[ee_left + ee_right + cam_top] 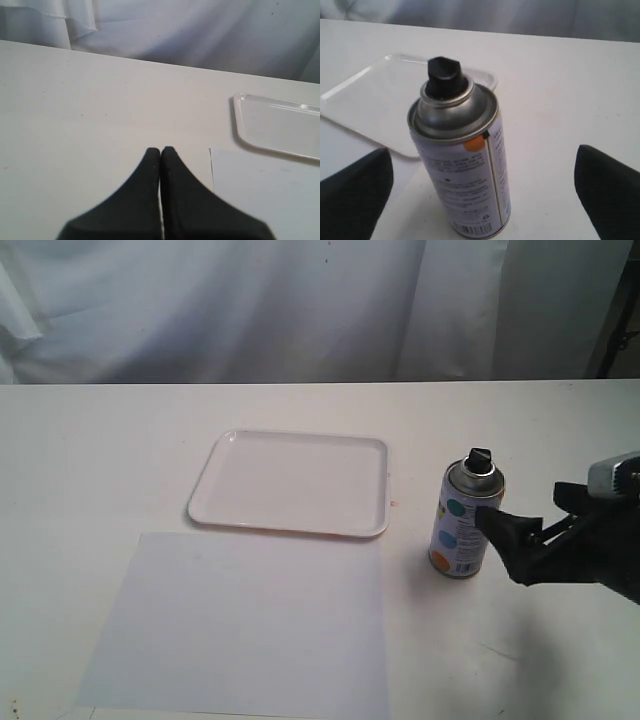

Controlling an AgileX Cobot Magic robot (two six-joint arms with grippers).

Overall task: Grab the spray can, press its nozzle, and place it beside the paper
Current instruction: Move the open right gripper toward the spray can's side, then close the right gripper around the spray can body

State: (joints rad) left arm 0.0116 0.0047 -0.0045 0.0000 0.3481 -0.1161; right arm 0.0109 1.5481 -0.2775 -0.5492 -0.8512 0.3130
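The spray can (464,520) stands upright on the white table, to the right of the tray and apart from the paper (240,625). Its black nozzle (480,459) tops the silver dome. My right gripper (530,520) comes in from the right, low and open, level with the can's body. In the right wrist view the can (465,170) and nozzle (442,72) stand between the wide-spread fingers (355,192), touching neither; the gripper (482,165) holds nothing. My left gripper (160,151) is shut and empty, near the paper's (270,192) edge, and is out of the exterior view.
A white rimmed tray (292,527) with rounded corners lies just behind the paper; its corner (239,125) also shows in the left wrist view. A white curtain (300,300) hangs behind the table's far edge.
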